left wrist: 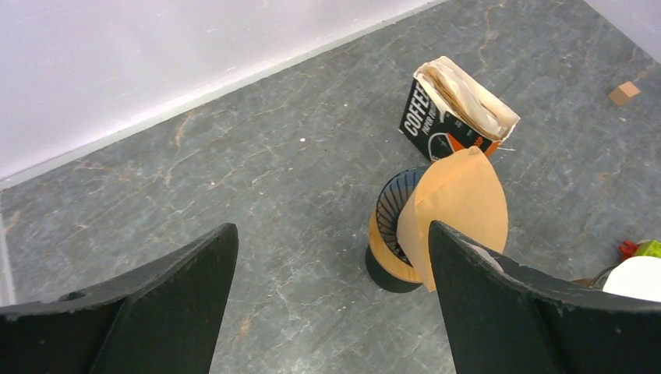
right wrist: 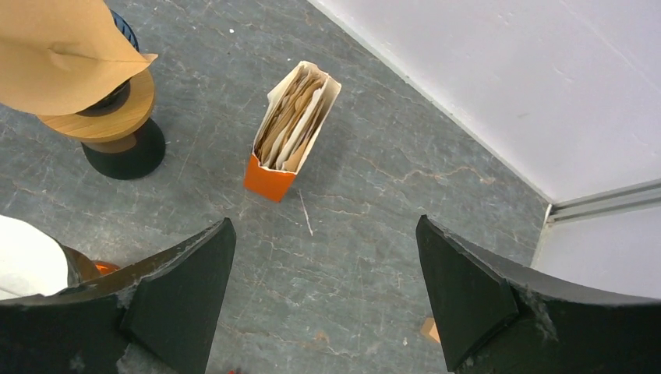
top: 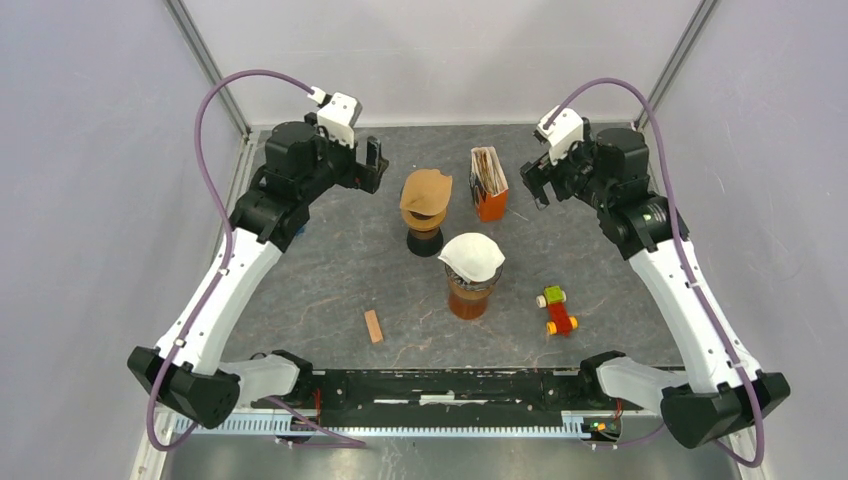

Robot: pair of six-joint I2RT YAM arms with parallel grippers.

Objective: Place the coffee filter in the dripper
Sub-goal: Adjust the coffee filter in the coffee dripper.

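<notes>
Both arms hang high over the far side of the counter, and neither holds anything. The left gripper is spread wide and empty. The right gripper is just as wide and just as empty.

The brown filter sits on the dripper, which is below and a little right of the left gripper and well to the left of the right one. In the left wrist view the filter looks flat and tilted. It lies across the right side of the rim, and the ribbed inside shows bare on the left. So it appears laid on the cone rather than seated in it, though how deep its tip reaches is hidden.

The box of spare filters stands almost under the right gripper, just right of the counter's centre. A white filter on a carafe stands nearer the bases, apart from both grippers.

My reading is that the placing is nearly done, with seating left to check. If it needs finishing, the left gripper is closer. It would come down over the dripper and nudge the paper toward the bare side so it drops into the cone. The paper is light, so the touch should be soft enough not to tip the dripper or flick the filter off.
</notes>
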